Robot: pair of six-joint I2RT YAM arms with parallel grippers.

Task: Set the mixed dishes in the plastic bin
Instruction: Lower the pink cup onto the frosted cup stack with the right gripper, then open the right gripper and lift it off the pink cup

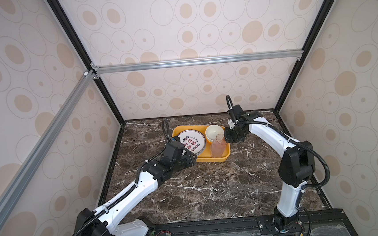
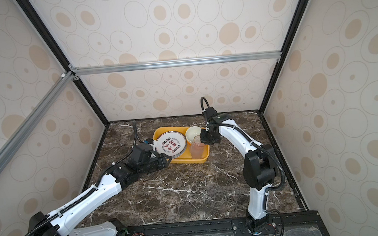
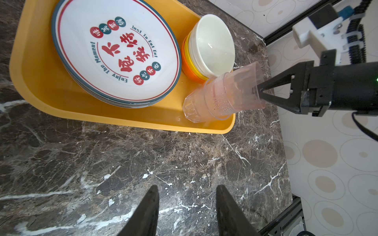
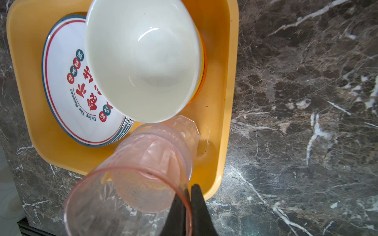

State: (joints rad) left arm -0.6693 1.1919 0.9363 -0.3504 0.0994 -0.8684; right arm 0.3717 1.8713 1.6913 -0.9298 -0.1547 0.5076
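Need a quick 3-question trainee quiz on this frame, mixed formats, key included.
1. True or false: the plates lie outside the yellow bin.
2. Fill in: the top bowl of its stack is ___ in colour.
3. The right jaws are shut on the pink cup at its: A) rim B) base C) middle.
Key: 1 false; 2 white; 3 A.
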